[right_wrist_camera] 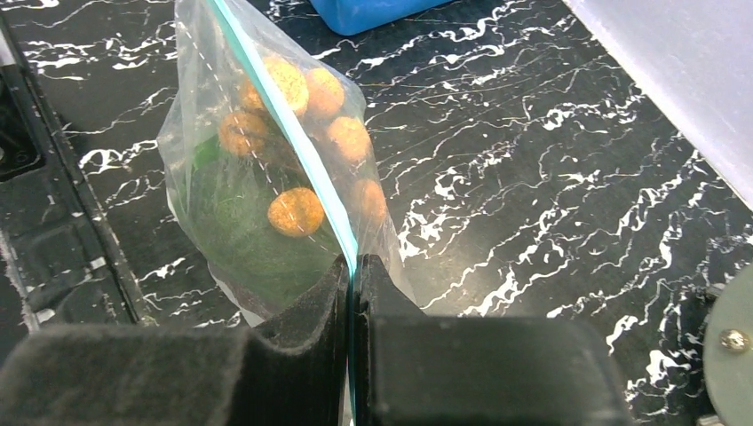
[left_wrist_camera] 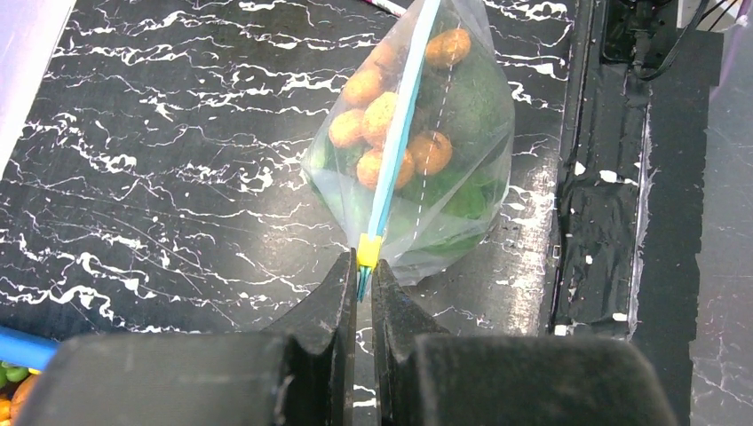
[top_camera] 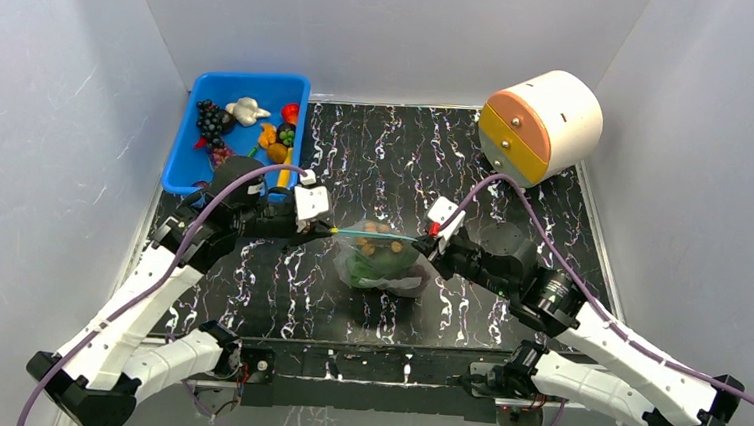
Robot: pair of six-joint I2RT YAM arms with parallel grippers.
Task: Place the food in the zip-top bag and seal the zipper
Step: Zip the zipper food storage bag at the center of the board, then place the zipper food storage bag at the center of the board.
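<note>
Zipper (top_camera: 376, 235) stretched between left gripper (left_wrist_camera: 362, 271) and right gripper (right_wrist_camera: 352, 264), bag (top_camera: 381, 273) below at mid-table, food (left_wrist_camera: 380, 115) inside.
Its long axis runs left to right, each end pinched in closed jaws, yellow tab (left_wrist_camera: 368, 250) right at the left pinch. Whether the strip is sealed along its length is unclear.

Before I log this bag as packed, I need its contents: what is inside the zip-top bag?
Inside the zip-top bag: several orange-brown pieces on top of a green mass, seemingly lettuce. Anything beneath or behind the green is hidden.
</note>
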